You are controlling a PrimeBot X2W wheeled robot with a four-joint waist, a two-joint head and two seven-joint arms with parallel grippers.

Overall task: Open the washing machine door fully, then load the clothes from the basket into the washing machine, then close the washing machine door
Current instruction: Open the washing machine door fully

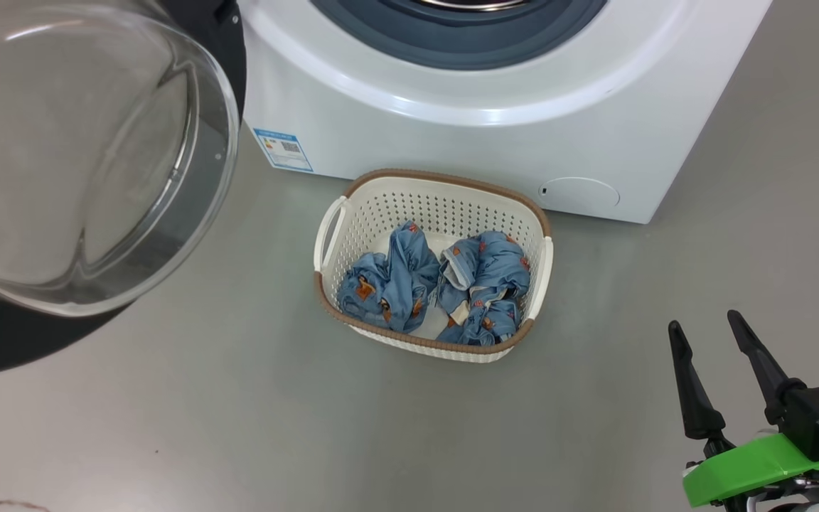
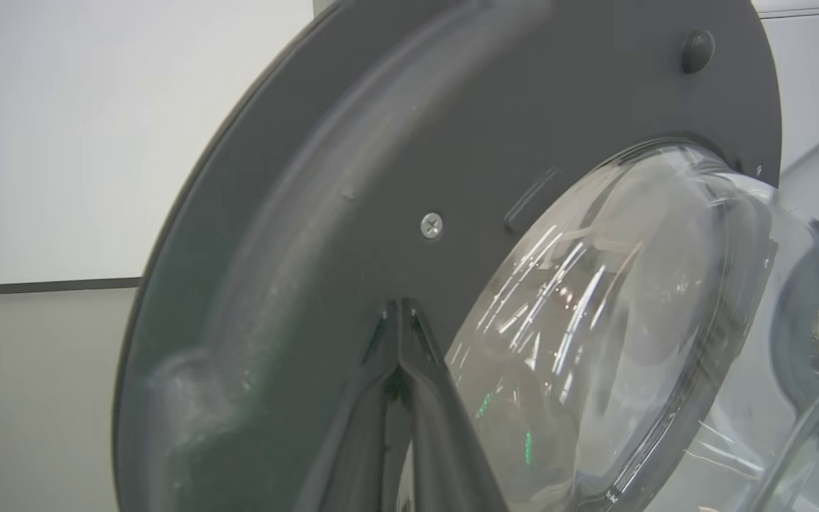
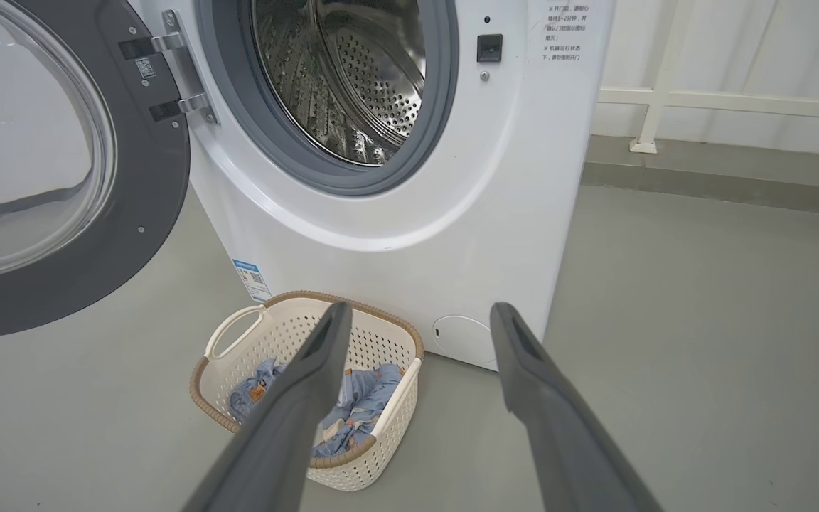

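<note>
- The clothes (image 1: 438, 284) are soft, light, crumpled blue fabric. They will likely sag and trail when lifted, so a pinch on a raised fold at the top of either bundle seems best.
- They lie in two heaps inside the basket (image 1: 445, 206), mid-frame in the head view. The basket stands on the floor (image 1: 239, 427) just in front of the washing machine (image 1: 452, 142).
- The right tool (image 1: 704, 320) is at the lower right, fingers spread wide and empty. It is well apart from the basket, which lies up and to its left.
- The left tool (image 2: 400, 306) is clenched with nothing between its fingers. Its tips are at the dark inner face of the door (image 2: 310, 213), which is swung open at the left of the head view. Whether the tips touch the door cannot be told.
</note>
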